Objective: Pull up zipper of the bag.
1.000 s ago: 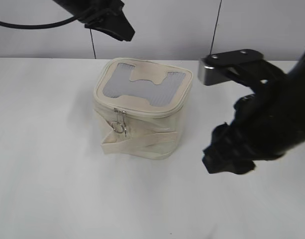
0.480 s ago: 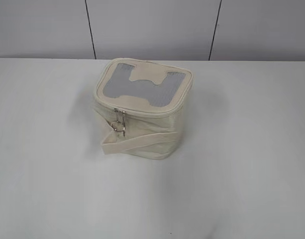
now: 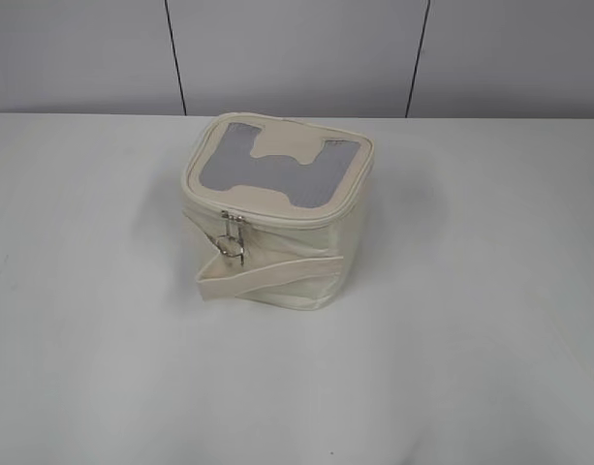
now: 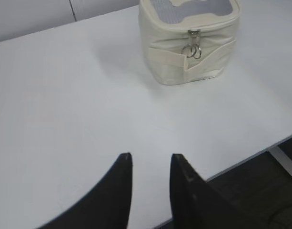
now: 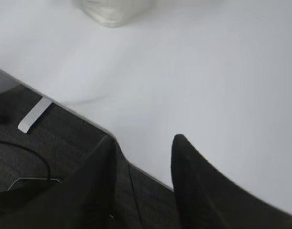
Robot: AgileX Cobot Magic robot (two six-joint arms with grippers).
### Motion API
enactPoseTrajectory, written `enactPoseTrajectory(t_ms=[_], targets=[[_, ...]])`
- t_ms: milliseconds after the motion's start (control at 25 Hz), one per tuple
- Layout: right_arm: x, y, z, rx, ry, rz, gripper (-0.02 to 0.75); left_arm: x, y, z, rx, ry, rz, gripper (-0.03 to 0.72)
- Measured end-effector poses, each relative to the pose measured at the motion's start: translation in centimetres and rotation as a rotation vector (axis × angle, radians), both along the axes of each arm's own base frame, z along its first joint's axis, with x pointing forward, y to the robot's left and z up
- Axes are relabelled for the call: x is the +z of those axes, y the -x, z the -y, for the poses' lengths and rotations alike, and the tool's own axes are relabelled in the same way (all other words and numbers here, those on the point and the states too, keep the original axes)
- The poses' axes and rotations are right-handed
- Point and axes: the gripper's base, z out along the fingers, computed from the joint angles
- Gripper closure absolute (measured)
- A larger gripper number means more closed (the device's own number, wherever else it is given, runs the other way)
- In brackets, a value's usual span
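Note:
A cream fabric bag with a grey mesh lid stands upright on the white table. Its zipper runs round the lid rim, with the metal pulls and rings hanging at the front-left corner. The bag also shows in the left wrist view, with the pulls facing the camera. Only its bottom edge shows in the right wrist view. My left gripper is open and empty, far from the bag near the table edge. My right gripper is open and empty over the table edge. Neither arm shows in the exterior view.
A loose cream strap wraps the bag's front. The table edge drops to dark floor, also in the right wrist view. A grey panelled wall stands behind the table.
One second ago both arms were in the exterior view, left at top, right beside the bag. They have withdrawn out of that view. The bag has not moved.

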Motion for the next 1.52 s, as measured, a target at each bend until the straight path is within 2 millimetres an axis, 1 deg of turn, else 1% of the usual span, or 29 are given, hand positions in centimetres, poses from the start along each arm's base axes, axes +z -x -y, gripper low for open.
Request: enactPoseTrajectory(t_ms=[80, 200, 360, 840, 920, 1000, 1160, 1240, 1520], targets=[[-0.1, 0.0, 0.1, -0.008, -0.002, 0.020, 0.430, 0.1, -0.5, 0.1, 0.023, 0.017, 0.017, 0.480], [-0.1, -0.5, -0.2, -0.006, -0.030, 0.061, 0.433, -0.2, -1.1, 0.3, 0.034, 0.032, 0.041, 0.480], [-0.2, -0.9, -0.7, 0.005, -0.052, 0.096, 0.432, -0.1, -1.2, 0.4, 0.039, 0.039, 0.052, 0.481], [-0.2, -0.9, -0.7, -0.010, -0.057, 0.103, 0.433, -0.1, -1.2, 0.4, 0.041, 0.039, 0.055, 0.481], [-0.2, -0.8, -0.7, -0.084, -0.054, 0.104, 0.433, -0.1, -1.2, 0.4, 0.065, 0.038, 0.055, 0.481], [-0.2, -0.7, -0.8, -0.211, -0.048, 0.108, 0.433, -0.1, -1.2, 0.4, 0.127, 0.038, 0.060, 0.481], [-0.2, -0.5, -0.9, -0.505, -0.033, 0.115, 0.433, -0.2, -0.9, 0.5, 0.303, 0.038, 0.087, 0.481], [-0.2, -0.5, -0.9, -0.586, -0.028, 0.117, 0.433, -0.2, -0.9, 0.6, 0.352, 0.036, 0.088, 0.481], [-0.2, -0.5, -0.9, -0.618, -0.027, 0.117, 0.433, -0.2, -0.9, 0.6, 0.363, 0.036, 0.089, 0.481]])
